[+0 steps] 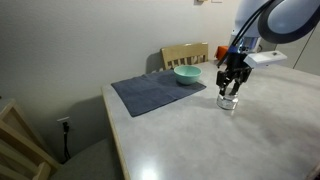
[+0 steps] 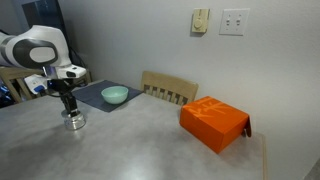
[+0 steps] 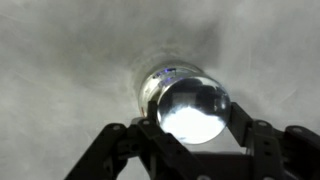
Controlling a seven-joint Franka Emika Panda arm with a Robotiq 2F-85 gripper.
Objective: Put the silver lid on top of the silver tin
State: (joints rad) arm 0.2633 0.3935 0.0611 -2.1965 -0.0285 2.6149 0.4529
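Gripper (image 1: 232, 89) hangs right over the tin (image 1: 229, 101), which sits on the table (image 1: 180, 135) near the bowl (image 1: 186, 75). In the wrist view its 2 fingers sit tight against opposite sides of the lid (image 3: 192, 110), so I read it as pinching the lid by the rim. Lid looks thin, light, stiff and pretty slick, so the rim is the only real hold. Tilt it and it'll probably skate off the tin.

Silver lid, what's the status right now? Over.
Fingers clamped on the silver lid. Lid directly over the silver tin, seating unclear. Nothing between them; teal bowl off to the side.
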